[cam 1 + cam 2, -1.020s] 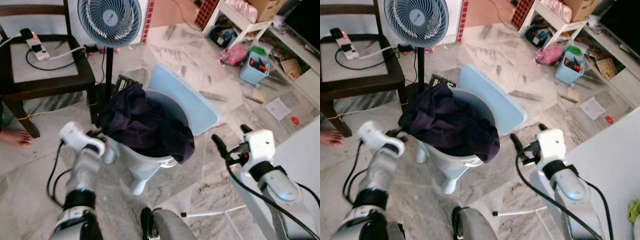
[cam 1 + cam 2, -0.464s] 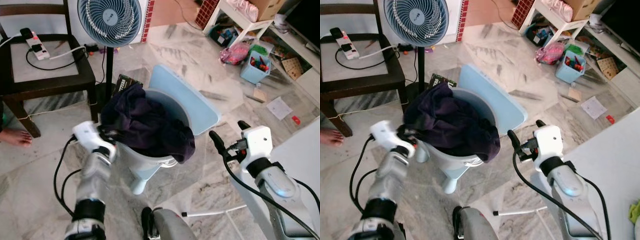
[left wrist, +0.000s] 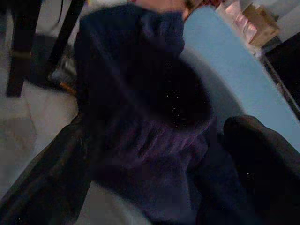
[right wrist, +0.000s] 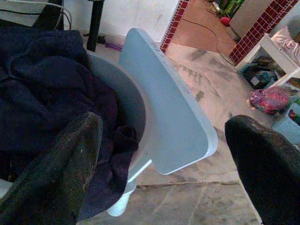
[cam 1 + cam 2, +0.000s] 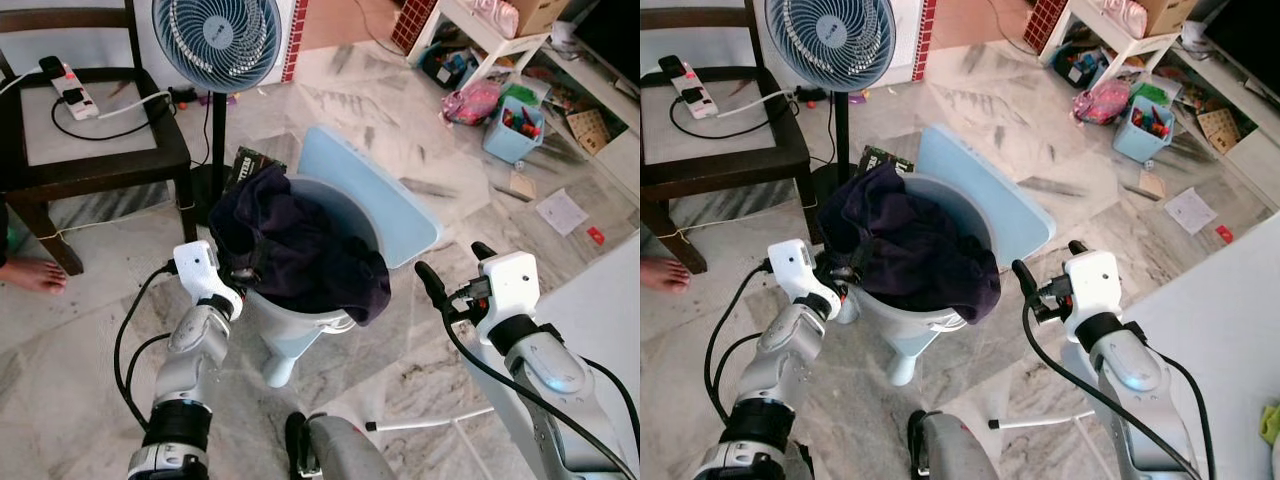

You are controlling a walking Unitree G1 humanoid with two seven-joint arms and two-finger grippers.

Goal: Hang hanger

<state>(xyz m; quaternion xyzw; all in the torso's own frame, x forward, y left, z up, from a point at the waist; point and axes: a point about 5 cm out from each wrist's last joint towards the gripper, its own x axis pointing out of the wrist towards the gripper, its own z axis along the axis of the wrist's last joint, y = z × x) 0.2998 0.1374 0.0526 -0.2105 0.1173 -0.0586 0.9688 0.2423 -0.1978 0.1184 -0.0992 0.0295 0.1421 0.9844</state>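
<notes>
On a marble floor (image 5: 420, 370), the robot's two silver arms flank a pale blue laundry basket (image 5: 300, 325) heaped with dark purple clothing (image 5: 300, 250). The left gripper (image 5: 243, 274) presses against the near left edge of that clothing at the basket's rim; in the left wrist view its fingers (image 3: 262, 154) stand parted with the fabric bunched between them, though whether they have closed on it cannot be told. The right gripper (image 5: 452, 278) hovers just to the right of the basket, apart from it, its fingers (image 4: 70, 159) spread wide with nothing between them. The light blue back of the small plastic chair under the basket rises at the basket's far side. No hanger can be made out among the clothing. Beyond the basket stands a pedestal fan (image 5: 215, 40), and to the left a dark wooden chair (image 5: 100, 150) carries a white power strip (image 5: 65, 82) with its cable. A person's bare foot (image 5: 30, 272) rests on the floor beside the chair. Farther right lie a blue bin of small items (image 5: 512, 128), a pink bag (image 5: 475, 100) and a white shelf (image 5: 490, 35).
</notes>
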